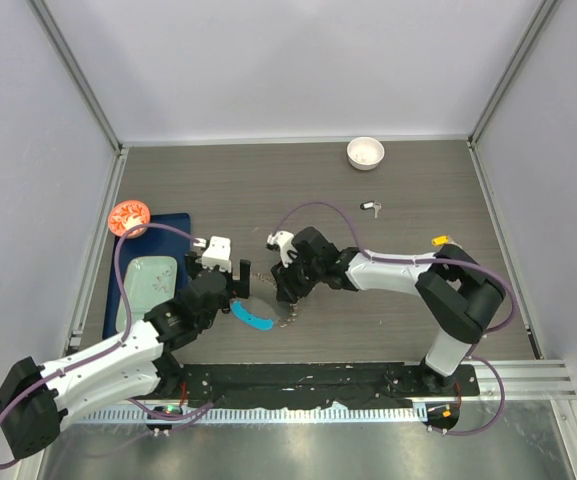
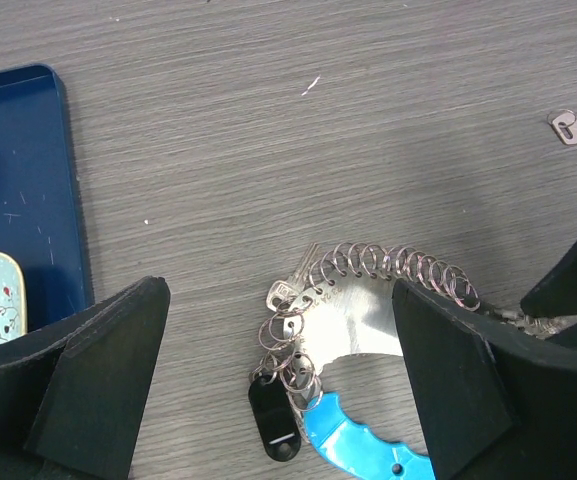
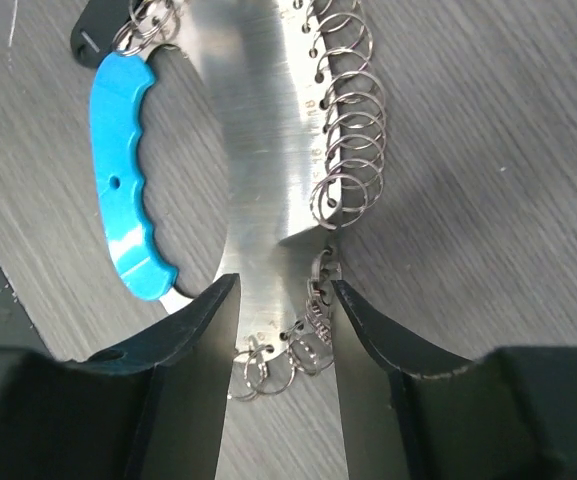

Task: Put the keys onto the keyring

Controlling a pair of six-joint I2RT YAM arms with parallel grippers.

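Observation:
The keyring (image 2: 368, 320) is a curved silver metal band edged with small wire rings, with a blue plastic segment (image 2: 353, 440). It lies flat on the table (image 1: 268, 300). One silver key (image 2: 286, 292) and a black tag (image 2: 273, 420) hang on its rings. My left gripper (image 2: 278, 370) hovers over that end, open wide and holding nothing. My right gripper (image 3: 283, 300) has its jaws against both sides of the band's other end (image 3: 258, 130), with a small key (image 3: 318, 300) by one finger. Loose keys lie apart: a plain one (image 2: 576, 124), a black-tagged one (image 1: 370, 208), a yellow-tagged one (image 1: 440, 240).
A small white bowl (image 1: 365, 152) stands at the back. At the left lies a dark blue tray (image 1: 168, 225) with a pale plate (image 1: 148, 290) on it and a red round thing (image 1: 128, 215) at its corner. Grey walls enclose the table.

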